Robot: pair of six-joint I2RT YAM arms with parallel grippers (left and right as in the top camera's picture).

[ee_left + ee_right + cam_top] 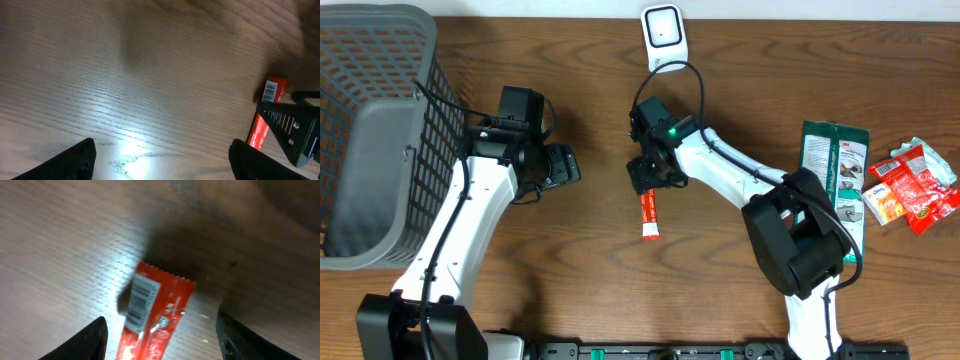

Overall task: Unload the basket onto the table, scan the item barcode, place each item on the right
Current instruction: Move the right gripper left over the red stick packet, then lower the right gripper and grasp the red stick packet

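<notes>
Slim red packet (649, 217), flat on the table (570, 280) near the middle, top end just under the right gripper (648, 185). Glossy foil wrapper, long and narrow, with a crimped saw-tooth edge at the top end. White barcode label facing up near that end; pale lettering further down, too blurred to read.

From the right wrist, packet between two dark fingers (90, 339), wood showing on either side: jaws spread, gripping nothing. Left gripper (560, 165) to the left, apart from the packet, fingers (75, 159) released and wide, only bare wood between.

Table of brown wood grain, matt, with a soft patch of glare. White rounded scanner (662, 27) at the far edge. Grey plastic lattice basket (370, 130) at the left. Green printed pouch (833, 165) and crinkled red-and-white snacks (912, 185) at the right.
</notes>
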